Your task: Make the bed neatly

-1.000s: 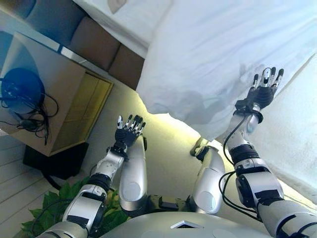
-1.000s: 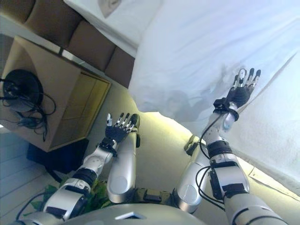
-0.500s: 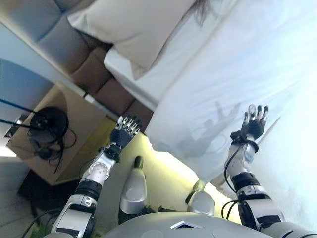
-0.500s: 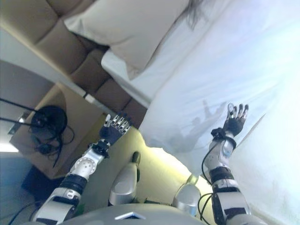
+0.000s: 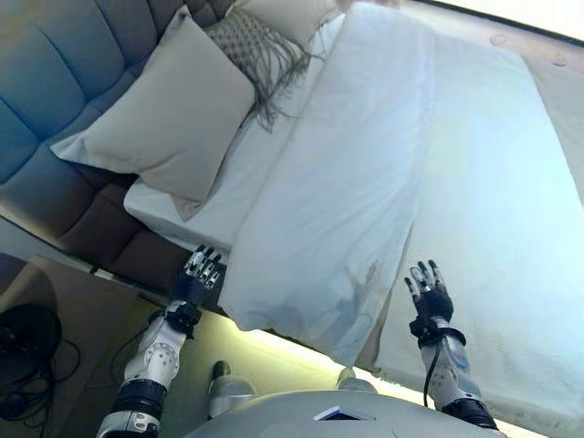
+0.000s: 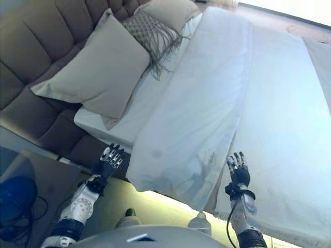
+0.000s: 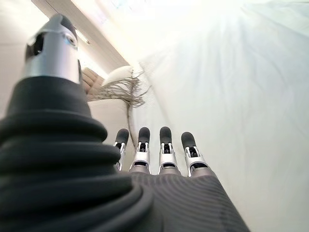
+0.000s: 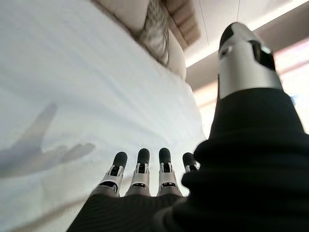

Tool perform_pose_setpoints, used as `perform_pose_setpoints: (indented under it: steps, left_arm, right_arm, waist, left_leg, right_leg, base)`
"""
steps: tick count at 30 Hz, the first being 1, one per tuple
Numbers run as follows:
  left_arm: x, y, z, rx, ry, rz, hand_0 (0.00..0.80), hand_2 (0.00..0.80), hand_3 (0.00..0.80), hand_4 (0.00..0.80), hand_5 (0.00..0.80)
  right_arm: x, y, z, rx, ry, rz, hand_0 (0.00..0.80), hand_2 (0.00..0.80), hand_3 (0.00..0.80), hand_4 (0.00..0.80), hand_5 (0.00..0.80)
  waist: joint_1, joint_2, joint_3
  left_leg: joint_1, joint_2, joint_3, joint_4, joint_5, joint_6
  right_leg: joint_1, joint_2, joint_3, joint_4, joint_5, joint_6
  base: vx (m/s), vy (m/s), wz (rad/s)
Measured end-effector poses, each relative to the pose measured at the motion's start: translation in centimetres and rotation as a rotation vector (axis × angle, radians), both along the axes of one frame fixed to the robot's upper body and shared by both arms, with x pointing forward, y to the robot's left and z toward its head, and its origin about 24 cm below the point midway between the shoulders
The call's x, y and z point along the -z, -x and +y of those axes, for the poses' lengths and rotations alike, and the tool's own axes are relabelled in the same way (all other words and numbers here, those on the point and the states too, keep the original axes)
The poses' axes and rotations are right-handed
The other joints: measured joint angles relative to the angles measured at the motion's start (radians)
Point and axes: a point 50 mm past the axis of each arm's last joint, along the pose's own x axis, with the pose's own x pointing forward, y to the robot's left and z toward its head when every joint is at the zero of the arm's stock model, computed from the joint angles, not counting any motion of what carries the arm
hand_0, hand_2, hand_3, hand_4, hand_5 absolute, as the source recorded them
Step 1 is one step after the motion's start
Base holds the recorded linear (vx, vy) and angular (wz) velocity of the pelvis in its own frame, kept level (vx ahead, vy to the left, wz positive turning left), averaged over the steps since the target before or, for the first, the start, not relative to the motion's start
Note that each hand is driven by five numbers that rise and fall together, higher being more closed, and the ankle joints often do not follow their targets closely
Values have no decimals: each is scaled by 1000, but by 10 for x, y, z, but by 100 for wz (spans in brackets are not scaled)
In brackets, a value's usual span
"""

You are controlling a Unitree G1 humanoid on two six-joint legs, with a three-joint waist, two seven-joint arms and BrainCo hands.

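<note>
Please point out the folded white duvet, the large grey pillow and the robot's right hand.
folded white duvet [image 5: 342,182], left eye view, middle of its top.
large grey pillow [image 5: 164,123], left eye view, its centre.
right hand [image 5: 431,297], left eye view, its palm.

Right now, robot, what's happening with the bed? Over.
Left hand and right hand both open, fingers straight, holding nothing. White duvet folded back, corner hanging over the bed edge. Pillows at the headboard. Nothing in the way.

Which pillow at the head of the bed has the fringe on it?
The small patterned grey cushion, the middle one of three. Loose tassels hang off its edge onto the white sheet. The big plain beige pillow and the far pale pillow have none.
</note>
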Motion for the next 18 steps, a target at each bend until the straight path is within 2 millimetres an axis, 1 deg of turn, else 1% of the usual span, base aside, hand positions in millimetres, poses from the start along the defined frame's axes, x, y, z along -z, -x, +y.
perform_pose_setpoints:
  steps: [2, 4, 7, 9, 11, 12, 14, 18]
  left_arm:
    - [2, 1, -3, -3, 9, 1, 0, 0, 0, 0, 0]
    - [2, 2, -5, 2, 1, -4, 0, 0, 0, 0, 0]
    - [2, 1, -5, 11, -17, -2, 0, 0, 0, 0, 0]
    - [1, 1, -2, 5, -29, -1, 0, 0, 0, 0, 0]
    - [0, 1, 3, -2, -71, 2, 0, 0, 0, 0, 0]
    - [0, 1, 5, -3, -92, 4, 0, 0, 0, 0, 0]
    - [-1, 1, 10, -3, -114, 7, 0, 0, 0, 0, 0]
    - [-1, 1, 10, -6, -109, 6, 0, 0, 0, 0, 0]
  right_arm:
    - [1, 1, 1, 18, -8, 10, 0, 0, 0, 0, 0]
    - [2, 1, 0, 26, -2, 21, 0, 0, 0, 0, 0]
    - [9, 5, -2, 29, 64, 90, 0, 0, 0, 0, 0]
    - [19, 11, -7, 49, 94, 171, 0, 0, 0, 0, 0]
    - [33, 21, -14, 75, 108, 264, 0, 0, 0, 0, 0]
    - [37, 26, -17, 85, 113, 291, 0, 0, 0, 0, 0]
    - [40, 32, -21, 96, 121, 320, 0, 0, 0, 0, 0]
    - [42, 40, -30, 130, 127, 343, 0, 0, 0, 0, 0]
  waist:
    - [2, 4, -5]
    - [19, 5, -6]
    - [29, 0, -10]
    - [30, -6, -13]
    - [36, -12, -14]
    - [48, -13, -14]
    - [50, -13, -13]
    - [50, -15, -12]
  left_leg:
    - [4, 0, 0, 0, 1, -1]
    - [4, 2, -1, 0, 3, -4]
    - [4, 4, -2, 0, 4, -7]
    - [5, 6, -6, 0, 6, -8]
    - [13, 9, -8, 0, 6, -8]
    - [15, 11, -8, 0, 5, -8]
    - [14, 14, -8, 0, 5, -8]
    - [13, 15, -9, -4, 4, -7]
  right_leg:
    - [11, 2, -3, -8, 6, 1]
    - [11, 4, -4, -8, 6, 0]
    - [12, 6, -4, -9, 7, 0]
    - [18, 9, -10, -9, 6, -1]
    - [26, 12, -14, -10, 5, -2]
    - [26, 14, -14, -10, 5, -3]
    - [26, 16, -16, -11, 5, -3]
    - [26, 17, -16, -14, 4, -4]
  base:
    - [-7, 3, 2]
    - [-17, 4, 0]
    - [-26, 0, 0]
    - [-20, -19, 6]
    - [-26, -31, 3]
    - [0, 0, 0]
    - [0, 0, 0]
    - [0, 0, 0]
